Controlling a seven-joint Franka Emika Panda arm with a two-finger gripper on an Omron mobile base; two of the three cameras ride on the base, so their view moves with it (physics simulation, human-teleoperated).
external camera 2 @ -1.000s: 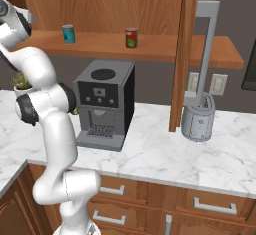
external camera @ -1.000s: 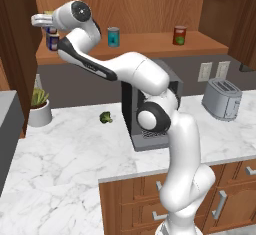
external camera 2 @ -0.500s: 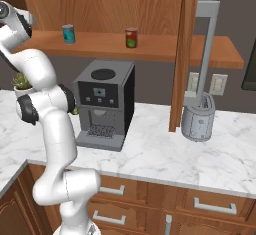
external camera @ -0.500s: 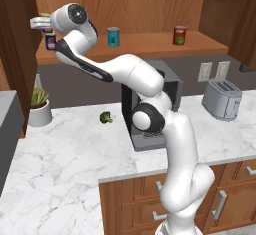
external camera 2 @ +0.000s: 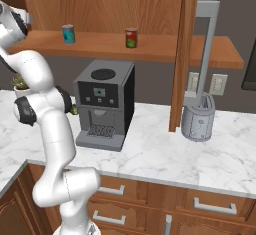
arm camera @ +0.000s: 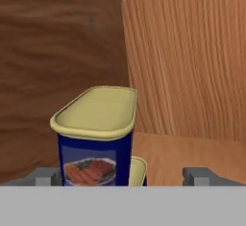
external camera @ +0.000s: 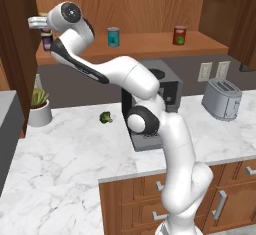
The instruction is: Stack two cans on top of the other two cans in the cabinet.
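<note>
The cabinet [external camera: 150, 46] shelf holds four cans: two blue cans, one blue can [arm camera: 96, 138] standing on its twin [arm camera: 138, 171] at the left end, one teal can [external camera: 114, 36] and one red can [external camera: 179, 35] standing apart. The hand [arm camera: 127, 176] is open around the upper blue can.

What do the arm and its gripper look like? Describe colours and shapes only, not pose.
The arm is glossy white, built of rounded tubular links with dark grey round joint caps and a dark band along one upper link. The gripper ends in two small, blocky grey finger tips. No cables are visible.
</note>
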